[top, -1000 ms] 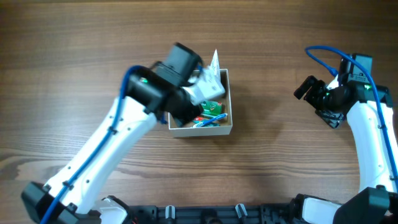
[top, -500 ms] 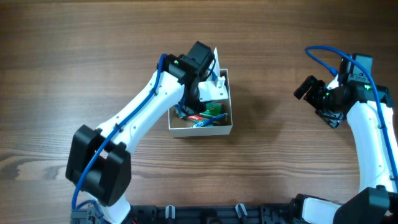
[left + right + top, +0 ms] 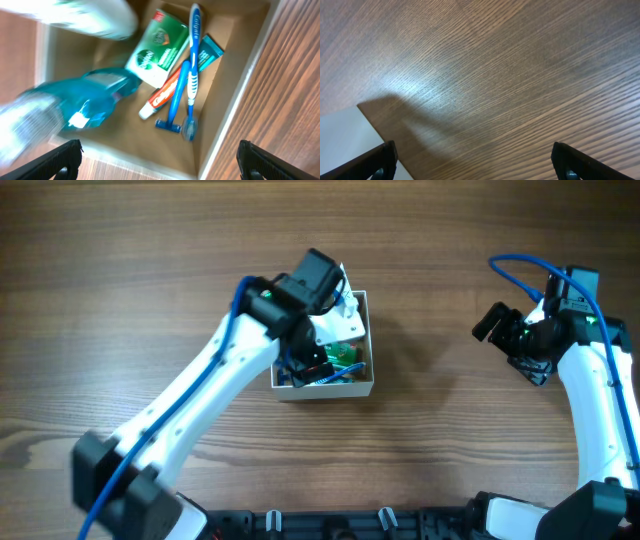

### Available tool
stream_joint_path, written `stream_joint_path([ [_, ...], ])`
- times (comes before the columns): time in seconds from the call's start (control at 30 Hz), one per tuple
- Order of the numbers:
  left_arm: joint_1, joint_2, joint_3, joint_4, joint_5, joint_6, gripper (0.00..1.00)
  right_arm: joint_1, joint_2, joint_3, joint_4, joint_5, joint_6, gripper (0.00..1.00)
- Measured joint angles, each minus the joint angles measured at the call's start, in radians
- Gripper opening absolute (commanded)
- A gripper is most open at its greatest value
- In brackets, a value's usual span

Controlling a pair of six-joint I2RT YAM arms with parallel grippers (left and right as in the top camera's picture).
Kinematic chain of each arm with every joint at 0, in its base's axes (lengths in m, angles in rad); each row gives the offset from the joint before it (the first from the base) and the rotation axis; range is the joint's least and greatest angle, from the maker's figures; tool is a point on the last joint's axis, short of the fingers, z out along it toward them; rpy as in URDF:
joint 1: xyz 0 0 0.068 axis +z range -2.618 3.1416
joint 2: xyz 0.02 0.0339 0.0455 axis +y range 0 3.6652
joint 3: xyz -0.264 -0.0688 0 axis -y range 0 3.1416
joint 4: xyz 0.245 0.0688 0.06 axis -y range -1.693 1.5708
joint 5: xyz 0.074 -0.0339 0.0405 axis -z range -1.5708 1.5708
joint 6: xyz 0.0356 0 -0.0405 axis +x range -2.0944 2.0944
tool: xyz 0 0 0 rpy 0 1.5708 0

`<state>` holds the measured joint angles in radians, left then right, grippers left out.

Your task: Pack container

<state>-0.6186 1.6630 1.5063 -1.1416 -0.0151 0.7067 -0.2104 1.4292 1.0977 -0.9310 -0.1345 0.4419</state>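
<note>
The container (image 3: 368,345) is a square white-walled box with a tan inside (image 3: 125,145), standing mid-table. In it lie a blue bottle (image 3: 95,95), a green box (image 3: 157,47), a red-and-white tube (image 3: 165,95), a blue toothbrush (image 3: 192,65), a blue razor (image 3: 172,107) and a blurred white tube (image 3: 95,17). My left gripper (image 3: 305,360) hovers over the container, jaws wide open and holding nothing (image 3: 160,160). My right gripper (image 3: 495,320) hangs open far to the right, over bare wood (image 3: 480,160).
The wooden tabletop (image 3: 150,240) surrounds the container. A pale flat patch (image 3: 345,140) shows at the lower left of the right wrist view. The arm bases sit along the front edge (image 3: 380,520).
My left gripper has gone from shut to wide open above the container, and the blue bottle it carried is free inside the box. The left arm has shifted slightly. The right arm has not moved.
</note>
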Motion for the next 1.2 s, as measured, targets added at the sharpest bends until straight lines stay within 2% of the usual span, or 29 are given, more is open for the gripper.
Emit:
stream_joint_path([
  [0.13,0.052,-0.131,0.000,-0.011,-0.013,-0.119,1.00,0.008,0.000,0.000,0.011,0.007,-0.060,1.00],
  [0.27,0.198,-0.195,0.000,0.053,-0.021,-0.271,1.00,0.066,-0.006,0.001,0.064,0.020,-0.145,1.00],
  [0.4,0.406,-0.190,0.000,0.138,-0.012,-0.464,1.00,0.243,-0.009,0.037,0.175,0.093,-0.215,1.00],
  [0.57,0.572,-0.189,0.000,0.163,0.079,-0.594,1.00,0.359,-0.010,0.050,0.333,0.160,-0.311,1.00],
  [0.7,0.628,-0.189,0.000,0.154,0.113,-0.628,1.00,0.367,-0.014,0.052,0.387,0.169,-0.352,1.00],
  [0.93,0.637,-0.218,-0.006,0.046,0.134,-0.620,1.00,0.367,-0.111,0.052,0.224,0.158,-0.282,1.00],
  [1.07,0.632,-0.374,-0.058,0.048,0.138,-0.623,1.00,0.367,-0.245,0.052,0.138,0.162,-0.243,1.00],
  [1.2,0.632,-0.657,-0.170,0.074,0.138,-0.642,1.00,0.367,-0.410,0.033,0.116,0.163,-0.226,1.00],
])
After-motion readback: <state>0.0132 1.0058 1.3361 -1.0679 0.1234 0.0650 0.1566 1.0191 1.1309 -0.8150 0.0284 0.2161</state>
